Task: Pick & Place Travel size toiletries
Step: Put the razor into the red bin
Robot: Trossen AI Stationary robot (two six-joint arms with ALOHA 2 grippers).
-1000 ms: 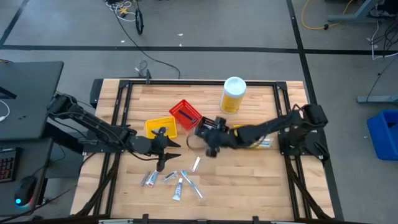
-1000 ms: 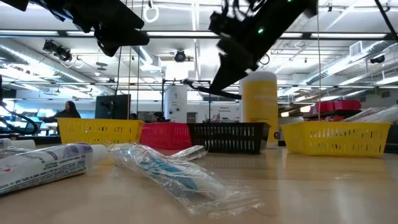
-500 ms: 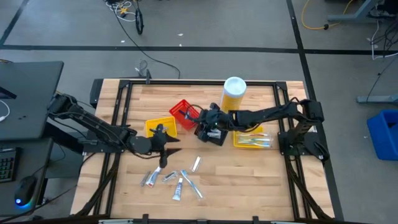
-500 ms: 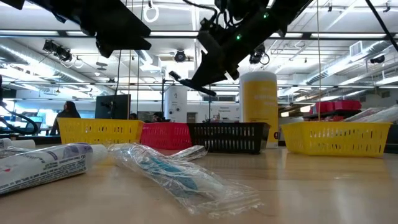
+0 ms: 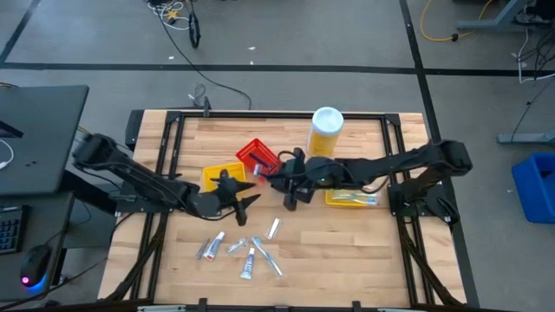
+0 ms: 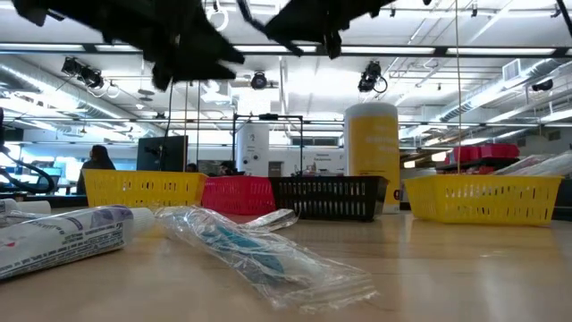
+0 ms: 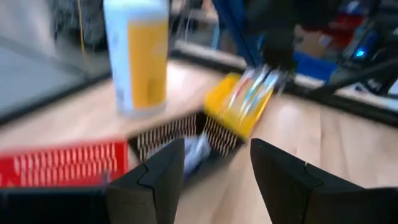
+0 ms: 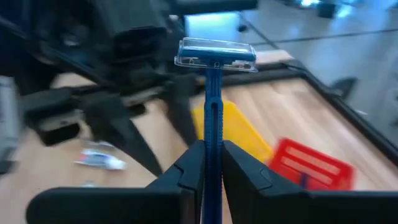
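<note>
My right gripper (image 5: 277, 178) hangs above the middle of the table, between the red bin (image 5: 257, 156) and the black bin, shut on a blue-handled razor (image 8: 212, 118). The open left gripper (image 5: 239, 198) hovers just beside the small yellow bin (image 5: 223, 176) and holds nothing; its fingers (image 7: 149, 182) stand wide apart in the left wrist view. Several small tubes and a wrapped toothbrush (image 5: 247, 250) lie flat on the wood near the table's near edge. In the low view the wrapped toothbrush (image 6: 255, 250) and a tube (image 6: 63, 234) lie in front. My right gripper pinches the razor's blue handle (image 8: 212, 163) between its two fingers (image 8: 186, 177). The handle runs out along the fingers and past their free ends, with the clear razor head (image 8: 216, 53) at the far end. The razor is lifted clear of the table.
A big yellow bottle with a white lid (image 5: 325, 130) stands toward the far edge. A second yellow bin (image 5: 351, 196) with toothbrushes sits right of centre, partly under the right arm. The black bin (image 6: 329, 197) shows in the low view. Bare wood lies along the table's near right.
The right gripper, keeping the razor, has risen and reached toward the table's left, from beside the black bin to near the red bin, turning as it went. The left gripper has shifted slightly toward the right and far side, staying open.
</note>
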